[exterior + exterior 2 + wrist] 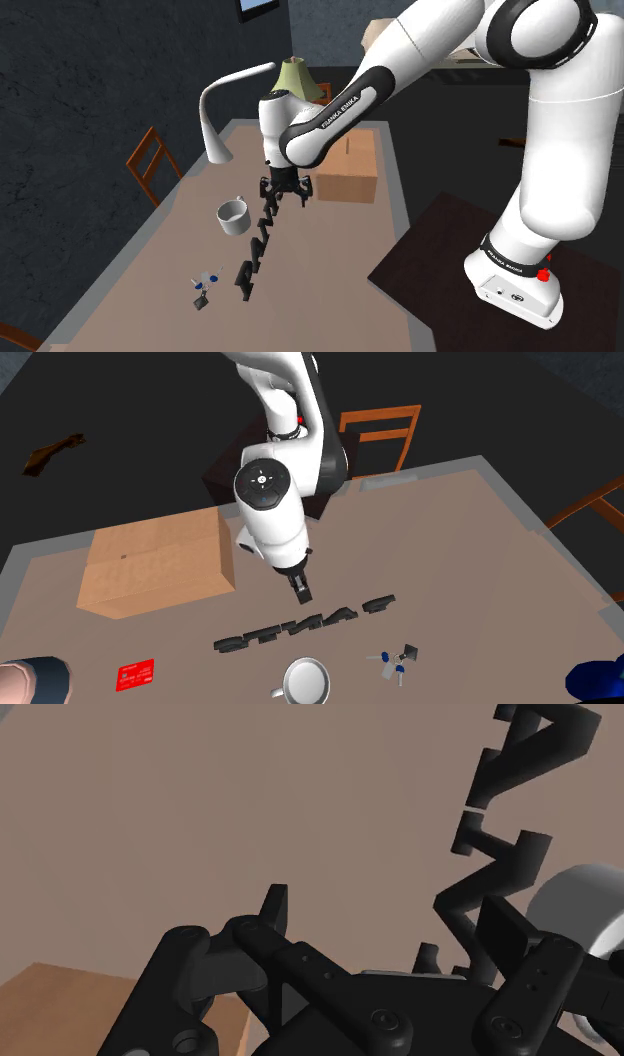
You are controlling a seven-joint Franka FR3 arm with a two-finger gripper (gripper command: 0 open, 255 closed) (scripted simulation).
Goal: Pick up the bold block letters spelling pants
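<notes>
The task stood at its early stage: the row of black block letters (252, 262) stood upright along the tan table (150, 260), and nothing suggested it had been lifted. In the shoulder view the row ran from just under the all-black two-finger gripper (283, 195) down towards the lower left, passing beside a small white metal cup (234, 214). In the second exterior view the letters (310, 620) stretched across the table (480, 552) between a brown cardboard box (155, 562) and the cup (305, 680), with the gripper (300, 590) hanging close above them. What seemed done was the approach. Left to do, as I judged it, were the final lowering, the closing on a letter and the lift. The jaws were spread wide. In the wrist view the two fingers (275, 909) stood well apart with bare table (250, 794) between them, so the gripper (390, 919) held nothing. The near end of the letter row (500, 864) came in close beside one finger, on the side where the cup (580, 904) sat, and from there the row ran away from the hand. Whether that finger actually touched the letter could not be told. The other finger had only table surface around it.
</notes>
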